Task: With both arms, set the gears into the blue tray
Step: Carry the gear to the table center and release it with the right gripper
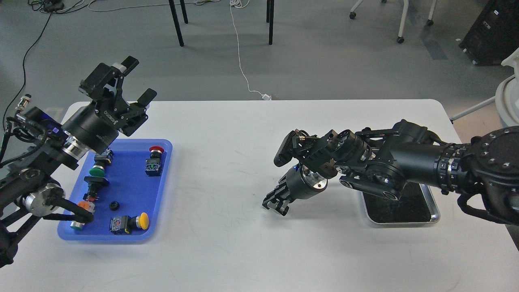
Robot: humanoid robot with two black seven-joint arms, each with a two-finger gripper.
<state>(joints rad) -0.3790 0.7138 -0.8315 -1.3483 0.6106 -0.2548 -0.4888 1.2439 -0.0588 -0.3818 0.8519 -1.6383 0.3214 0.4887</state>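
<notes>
The blue tray (130,187) lies at the table's left side. One gear (114,206), a tiny black toothed wheel, rests in it among push-button switches. My left gripper (137,80) hangs open above the tray's far edge, holding nothing. My right gripper (276,204) points down over the bare table middle, left of the silver tray (434,216). Its fingers are nearly shut. Whether a gear sits between the tips is too small and dark to tell. My right arm covers most of the silver tray.
Switches with a red cap (155,150), a green cap (97,171), a yellow cap (142,220) and an orange one (84,205) lie in the blue tray. Chair legs and cables stand on the floor beyond the table's far edge.
</notes>
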